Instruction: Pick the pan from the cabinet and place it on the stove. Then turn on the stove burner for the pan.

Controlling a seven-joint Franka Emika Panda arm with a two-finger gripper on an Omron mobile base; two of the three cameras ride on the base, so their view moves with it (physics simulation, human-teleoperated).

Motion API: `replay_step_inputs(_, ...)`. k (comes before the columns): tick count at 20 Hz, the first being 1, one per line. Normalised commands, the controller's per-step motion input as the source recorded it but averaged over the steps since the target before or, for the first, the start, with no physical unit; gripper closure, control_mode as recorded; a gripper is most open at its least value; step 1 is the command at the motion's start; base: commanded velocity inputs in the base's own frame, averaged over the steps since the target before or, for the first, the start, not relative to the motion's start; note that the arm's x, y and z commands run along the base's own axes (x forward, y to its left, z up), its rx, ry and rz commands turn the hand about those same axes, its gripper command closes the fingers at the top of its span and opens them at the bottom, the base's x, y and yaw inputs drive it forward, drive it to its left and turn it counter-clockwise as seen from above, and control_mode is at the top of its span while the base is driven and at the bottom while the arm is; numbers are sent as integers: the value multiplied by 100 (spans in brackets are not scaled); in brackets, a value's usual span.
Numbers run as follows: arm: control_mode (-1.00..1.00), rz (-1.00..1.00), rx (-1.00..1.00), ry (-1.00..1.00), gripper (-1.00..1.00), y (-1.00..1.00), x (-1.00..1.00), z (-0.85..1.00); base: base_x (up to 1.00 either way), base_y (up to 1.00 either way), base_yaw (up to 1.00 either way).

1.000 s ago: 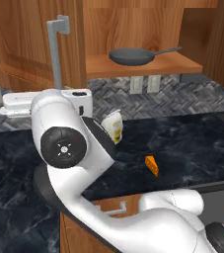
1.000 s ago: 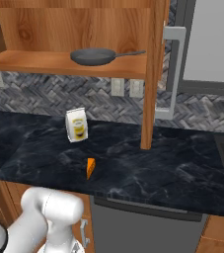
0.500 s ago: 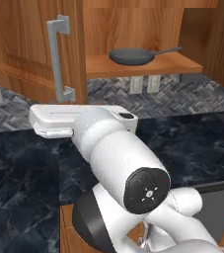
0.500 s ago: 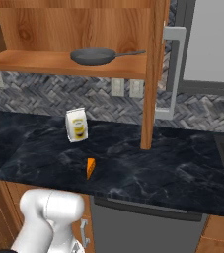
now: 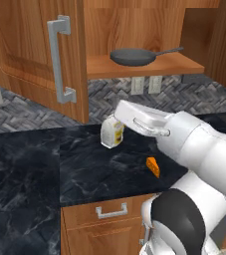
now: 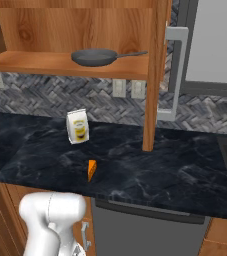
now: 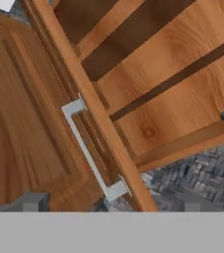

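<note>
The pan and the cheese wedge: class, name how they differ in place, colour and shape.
The pan sits up on the cabinet shelf; the cheese wedge lies lower, on the black counter. The pan is dark grey, the wedge orange. The pan is round with a long handle; the wedge is small and triangular. Neither is being held.

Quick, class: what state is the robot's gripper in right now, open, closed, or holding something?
Gripper: open and holding nothing, its fingertips spread wide before the cabinet door's silver handle.
</note>
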Motion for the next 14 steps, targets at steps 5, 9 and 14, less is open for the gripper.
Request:
replay_step_inputs(5, -100, 24, 22, 0, -100, -82, 4, 0, 0, 0, 0)
replay_step_inputs(9, -100, 30, 17, 4, -100, -55, 30, 0, 0, 0, 0)
replay_step_inputs(14, -100, 33, 16, 6, -100, -32, 46, -12, 0, 0, 0)
